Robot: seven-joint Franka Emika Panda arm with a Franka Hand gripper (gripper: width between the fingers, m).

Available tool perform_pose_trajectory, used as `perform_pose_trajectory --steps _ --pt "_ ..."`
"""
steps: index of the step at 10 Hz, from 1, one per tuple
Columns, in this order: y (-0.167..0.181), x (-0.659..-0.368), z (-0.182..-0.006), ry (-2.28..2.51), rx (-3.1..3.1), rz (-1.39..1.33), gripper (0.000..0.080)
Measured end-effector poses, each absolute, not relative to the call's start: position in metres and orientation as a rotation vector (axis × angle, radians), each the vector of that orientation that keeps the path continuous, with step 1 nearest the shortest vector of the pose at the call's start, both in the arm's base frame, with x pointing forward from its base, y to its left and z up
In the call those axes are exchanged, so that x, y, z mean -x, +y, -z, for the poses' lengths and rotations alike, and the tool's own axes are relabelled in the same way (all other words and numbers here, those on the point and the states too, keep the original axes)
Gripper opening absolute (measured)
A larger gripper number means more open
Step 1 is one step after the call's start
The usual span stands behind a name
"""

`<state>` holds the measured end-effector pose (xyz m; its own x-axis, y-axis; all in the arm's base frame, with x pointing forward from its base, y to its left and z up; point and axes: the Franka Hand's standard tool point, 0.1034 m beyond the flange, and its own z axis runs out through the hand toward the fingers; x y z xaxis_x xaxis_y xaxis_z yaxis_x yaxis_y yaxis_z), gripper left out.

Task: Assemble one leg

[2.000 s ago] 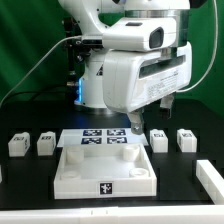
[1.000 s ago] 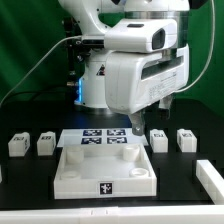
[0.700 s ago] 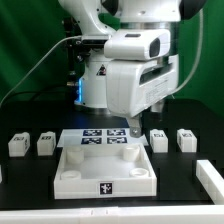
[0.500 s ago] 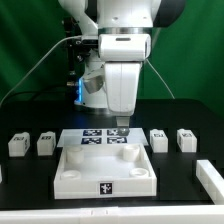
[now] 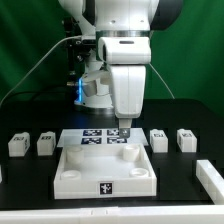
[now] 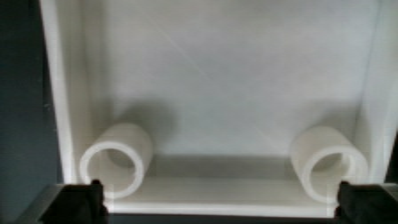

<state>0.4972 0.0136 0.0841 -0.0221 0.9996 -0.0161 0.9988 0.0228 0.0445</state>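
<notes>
**A:** What differs from two seconds ago?

**B:** My wrist has turned. Back then it showed its broad side to the exterior view. Now it stands edge-on to that camera, and my claw (image 5: 122, 130) has slid a little toward the exterior view's left. Nothing on the table (image 5: 30, 112) has shifted.

**A:** Where does the claw hang?

**B:** Low over the far edge of the tabletop (image 5: 72, 172), just where it meets the marker board (image 5: 97, 137). It grips nothing: in the wrist view my dark fingertips (image 6: 79, 200) stand wide apart, with only white surface between them.

**A:** And the leg?

**B:** The leg (image 5: 158, 140) sits on the black table just beside me, toward the exterior view's right, untouched. A second leg (image 5: 186, 139) is beyond it. A third leg (image 5: 46, 144) and a fourth leg (image 5: 17, 145) sit on the other side of the marker board.

**A:** Shapes, surfaces?

**B:** The legs are stubby white blocks, each with a black-and-white square tag. The tabletop is smooth matte white and shallow like a tray, with a raised rim and square corners. The wrist view shows two round sockets (image 6: 121, 160) in its corners, like curled tubes. The marker board is thin and flat.
</notes>
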Motion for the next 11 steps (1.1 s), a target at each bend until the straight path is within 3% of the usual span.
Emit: perform_pose_trajectory --steps 4,7,11 --pt "-0.001 -0.417 -0.041 2.275 -2.165 0.017 0.065" --pt "-0.008 -0.416 -0.019 2.26 -2.187 -0.013 0.065" --pt "-0.019 -0.419 -0.011 2.23 -2.231 -0.004 0.065"
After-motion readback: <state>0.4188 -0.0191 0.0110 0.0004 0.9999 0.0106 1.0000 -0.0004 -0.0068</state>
